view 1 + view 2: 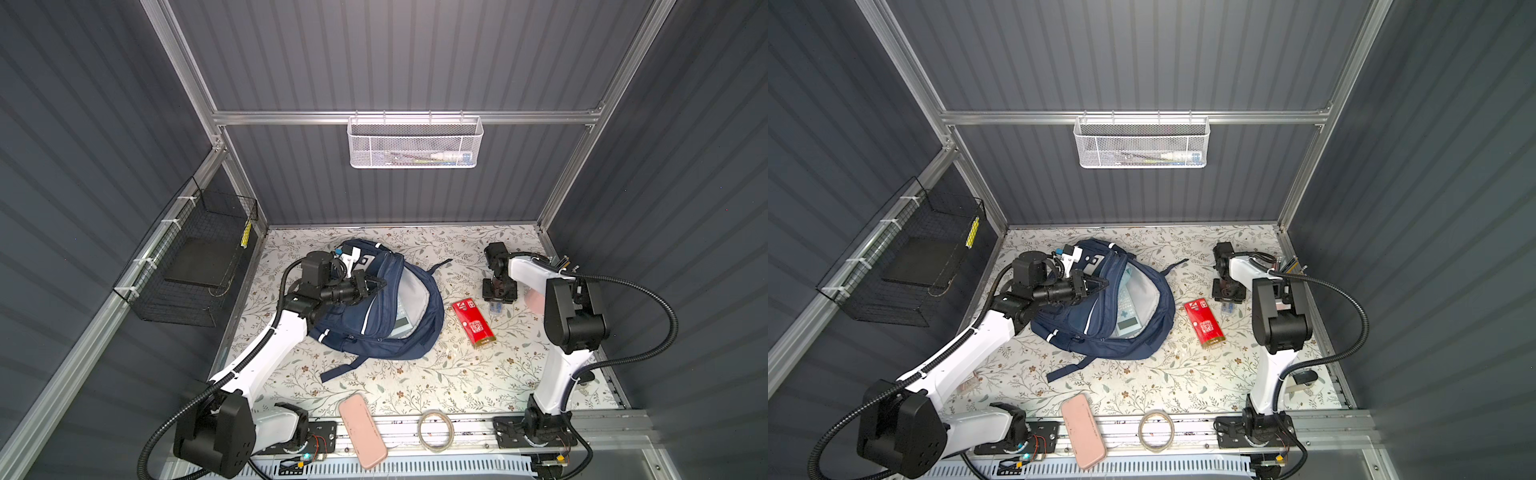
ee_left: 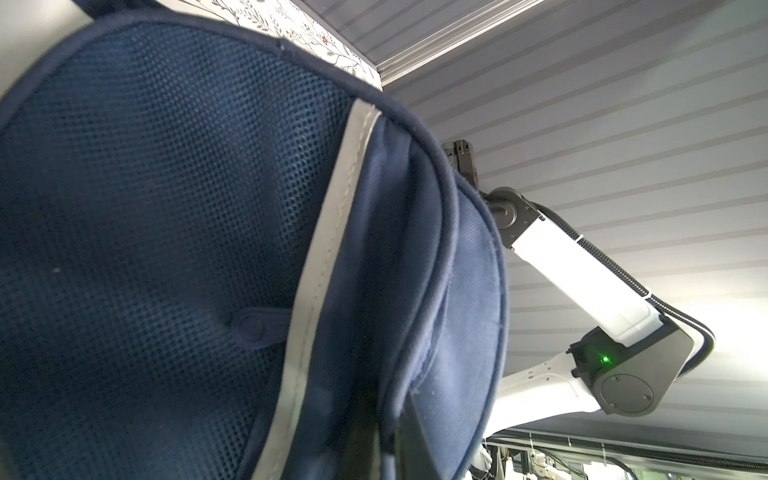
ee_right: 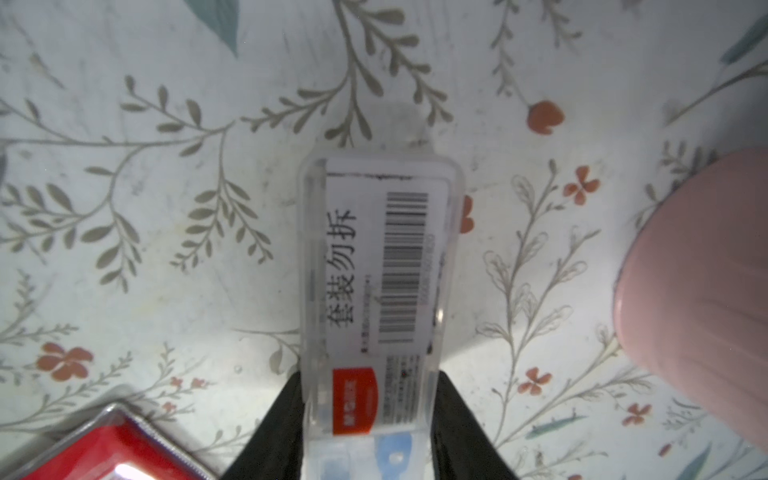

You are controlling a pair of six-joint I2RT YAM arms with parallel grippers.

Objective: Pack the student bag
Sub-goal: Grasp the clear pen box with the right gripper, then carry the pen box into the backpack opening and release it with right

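Pinching the rim of the student bag (image 1: 415,340) at centre frame, your left gripper (image 1: 376,286), closed tight on the fabric, props the mouth open for loading, while at right your right gripper (image 1: 498,301) is closing around the small clear box (image 3: 376,266) lying on the table (image 1: 415,374), seemingly ready to lift.

Student bag (image 1: 415,345) is a big navy backpack with white stripes, flopped on the desk (image 1: 415,386) just off the middle toward 9 o'clock in both top views. The main zip's wide open, mouth gaping upward, pale grey lining showing. One navy strap trails to 7 o'clock, another pokes toward 2 o'clock. The left wrist view is mostly the bag's navy mesh (image 2: 166,208) and a white stripe.
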